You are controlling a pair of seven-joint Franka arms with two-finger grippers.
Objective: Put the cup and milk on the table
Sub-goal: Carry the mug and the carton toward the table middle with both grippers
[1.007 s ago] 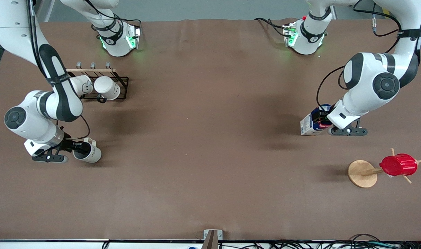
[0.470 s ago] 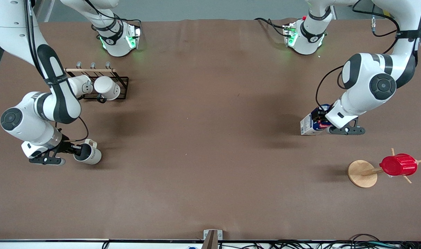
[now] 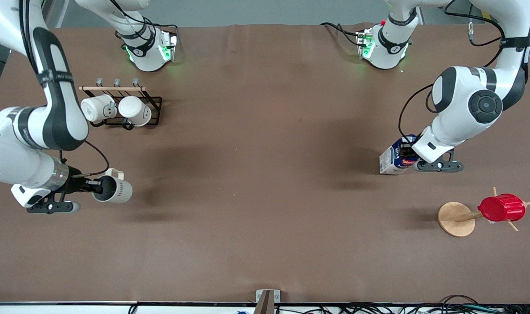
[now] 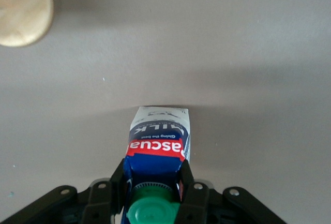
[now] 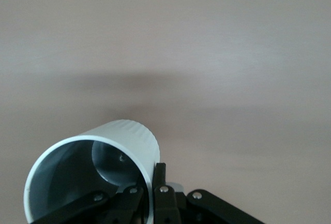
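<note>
The cup is beige-cream with dark lettering. It hangs upright over the table at the right arm's end. My right gripper is shut on its rim, one finger inside and one outside. In the right wrist view the cup's grey inside faces the camera above my right gripper. The blue and white milk stands upright at the left arm's end, its base at or just above the table. My left gripper is closing on its top. In the left wrist view the fingers close on the milk beside the green cap.
A black wire rack with two white mugs stands farther from the front camera than the cup. A wooden stand bearing a red ribbed cup stands nearer to the front camera than the milk; its round base shows in the left wrist view.
My right arm has risen and moved in toward the middle of the table, and the cup now hangs higher. My left gripper has shifted the milk slightly toward the front camera.
</note>
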